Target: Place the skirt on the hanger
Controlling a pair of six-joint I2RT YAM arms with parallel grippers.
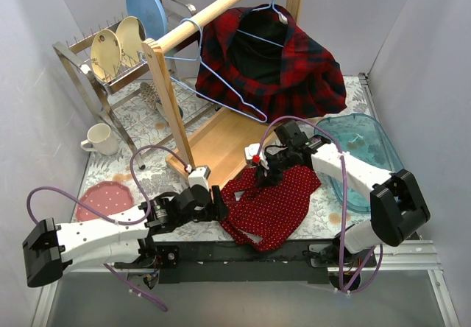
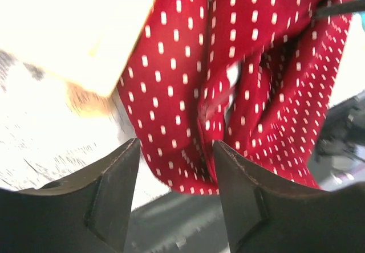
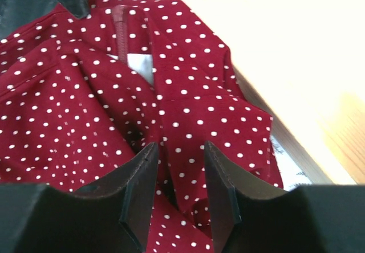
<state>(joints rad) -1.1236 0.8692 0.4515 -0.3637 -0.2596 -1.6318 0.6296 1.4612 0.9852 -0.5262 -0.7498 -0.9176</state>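
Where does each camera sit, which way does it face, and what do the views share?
Top external: above and behind the bases, facing down onto the table; shows the left arm, right arm, left end effector and right end effector.
Left wrist: on the left arm, facing past its two fingers to the skirt edge.
Right wrist: on the right arm, facing past its fingers onto the skirt's zipper.
Shared: all three see the skirt and the wooden rack base.
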